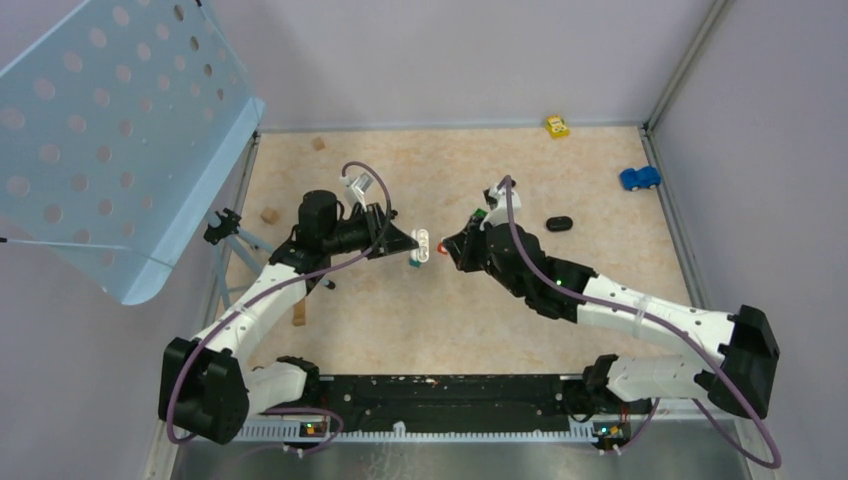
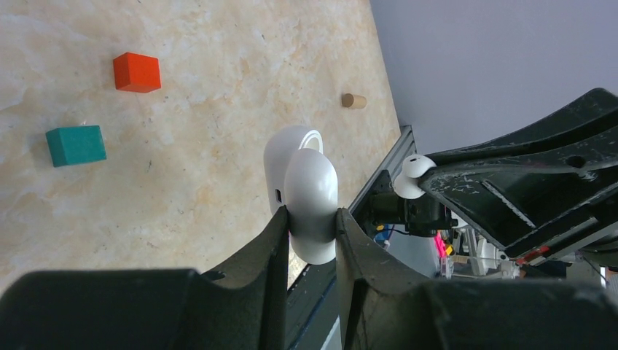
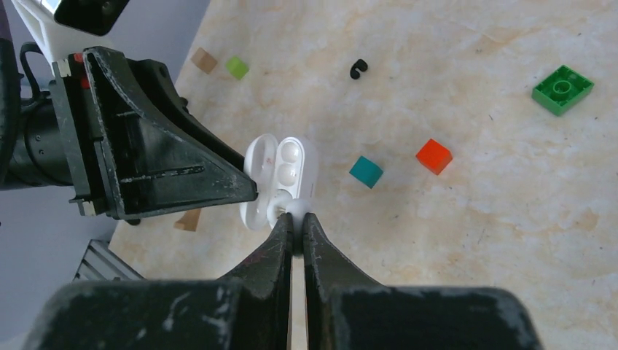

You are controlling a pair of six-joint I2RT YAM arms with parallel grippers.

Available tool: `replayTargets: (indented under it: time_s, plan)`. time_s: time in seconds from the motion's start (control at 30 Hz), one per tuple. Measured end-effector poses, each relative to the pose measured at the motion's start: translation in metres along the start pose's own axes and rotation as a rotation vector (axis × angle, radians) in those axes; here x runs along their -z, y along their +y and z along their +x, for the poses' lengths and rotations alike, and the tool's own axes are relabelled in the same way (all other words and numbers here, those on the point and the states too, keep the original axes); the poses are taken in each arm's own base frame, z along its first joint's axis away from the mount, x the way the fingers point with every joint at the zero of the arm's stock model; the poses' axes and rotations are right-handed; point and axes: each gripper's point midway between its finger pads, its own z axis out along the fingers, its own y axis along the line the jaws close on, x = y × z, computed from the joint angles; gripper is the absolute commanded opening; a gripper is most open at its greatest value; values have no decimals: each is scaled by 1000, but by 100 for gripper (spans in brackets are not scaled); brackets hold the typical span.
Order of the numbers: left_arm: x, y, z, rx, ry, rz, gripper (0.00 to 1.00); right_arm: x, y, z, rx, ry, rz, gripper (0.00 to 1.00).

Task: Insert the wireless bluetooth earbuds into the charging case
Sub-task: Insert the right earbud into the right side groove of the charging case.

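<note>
**Charging case and earbud, held mid-table**

Top view: my left gripper [image 1: 412, 246] and right gripper [image 1: 447, 248] face each other over the table [image 1: 400, 310].

Left wrist: left fingers clamped on the charging case [image 2: 310, 193].

Right wrist: case lid open. Right fingers pinched together on a white earbud [image 3: 295, 210], just beside the case. A black earbud [image 3: 357, 68] lies well apart.

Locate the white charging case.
Top view, centre: the charging case is clamped, lid open, in the fingers of the left gripper, with the right gripper pinching a white earbud just beside it.

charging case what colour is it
White case, best seen in the right wrist view.
</note>
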Motion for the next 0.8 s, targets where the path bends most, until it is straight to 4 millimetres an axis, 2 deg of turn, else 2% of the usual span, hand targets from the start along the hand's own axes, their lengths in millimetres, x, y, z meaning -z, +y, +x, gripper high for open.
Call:
replayTargets:
  time_s: [0.3, 0.8]
  plan:
    - [-1, -1, 1, -9, 3, 5, 6, -23, 20, -9, -37, -32, -28, 0]
    - [-2, -3, 3, -17, 9, 8, 6, -44, 27, -1, -49, -22, -22, 0]
